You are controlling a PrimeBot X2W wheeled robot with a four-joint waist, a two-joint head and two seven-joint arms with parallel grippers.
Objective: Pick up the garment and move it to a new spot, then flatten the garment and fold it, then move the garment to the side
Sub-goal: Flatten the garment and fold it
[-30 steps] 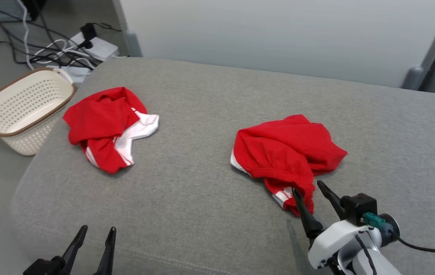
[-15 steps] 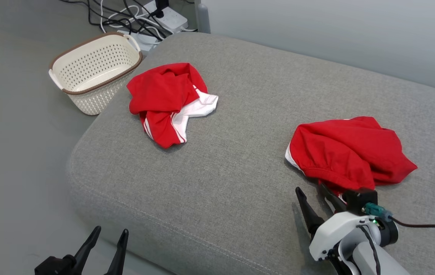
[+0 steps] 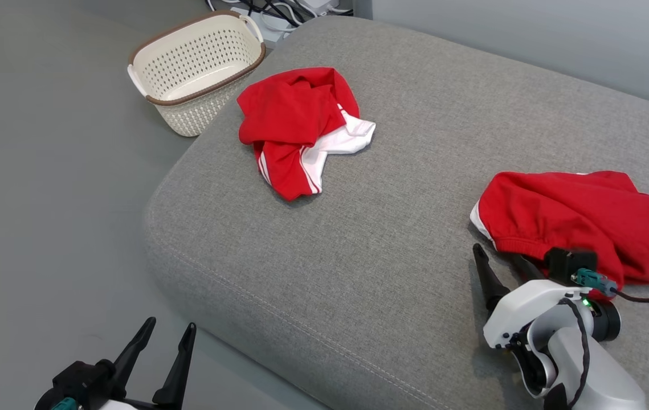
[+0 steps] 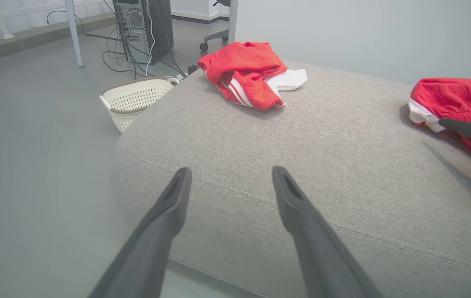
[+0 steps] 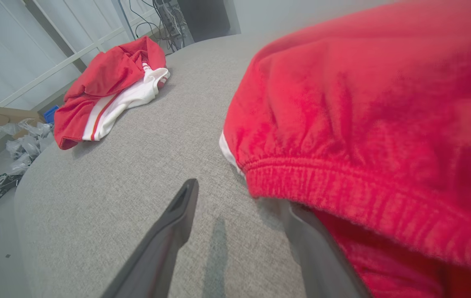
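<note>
Two crumpled red garments with white trim lie on the grey sofa (image 3: 392, 228). One garment (image 3: 580, 219) is at the right, also seen close up (image 5: 363, 124) and from the left wrist (image 4: 458, 97). My right gripper (image 3: 498, 259) is open at its near elastic hem: the left finger hovers above bare cushion, the right finger goes under the hem. In the right wrist view my right gripper (image 5: 241, 198) has that fingertip hidden by the fabric. The other garment (image 3: 298, 122) lies far left near the sofa's corner. My left gripper (image 3: 170, 326) hangs open over the floor, off the sofa's front edge (image 4: 231, 174).
A cream perforated basket (image 3: 199, 71) with a brown rim stands on the floor by the sofa's far left corner (image 4: 136, 97). Cables and a power strip (image 3: 284, 8) lie behind it. A wide stretch of bare cushion separates the two garments.
The camera has turned, so the whole picture has shifted right and up. The right gripper has moved in at the right garment's hem, its right finger now under the fabric. Both grippers stay open.
</note>
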